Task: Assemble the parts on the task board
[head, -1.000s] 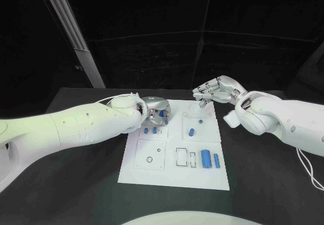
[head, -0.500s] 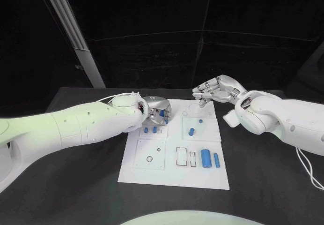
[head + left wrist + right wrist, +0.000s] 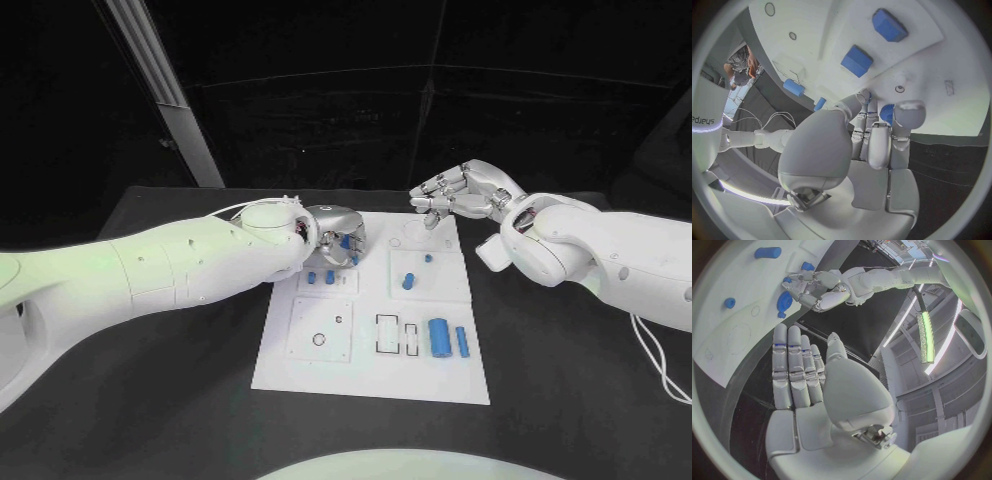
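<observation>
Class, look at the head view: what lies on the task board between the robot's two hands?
In the head view, bare white task board lies between the left hand and the right hand; no blue part sits there.

We see two bulky, smooth white-shelled arms, each ending in a silver metal many-fingered left hand (image 3: 335, 238) and right hand (image 3: 464, 193). Thin white cables trail behind both wrists; small dark screw dots speckle the left forearm's shell.

Head cam looks down from above at the whole white board (image 3: 372, 310) on the table (image 3: 173, 400), both arms in frame. Each wrist cam sits behind its own palm, close up, facing the board. All three views share the board's far end.
</observation>
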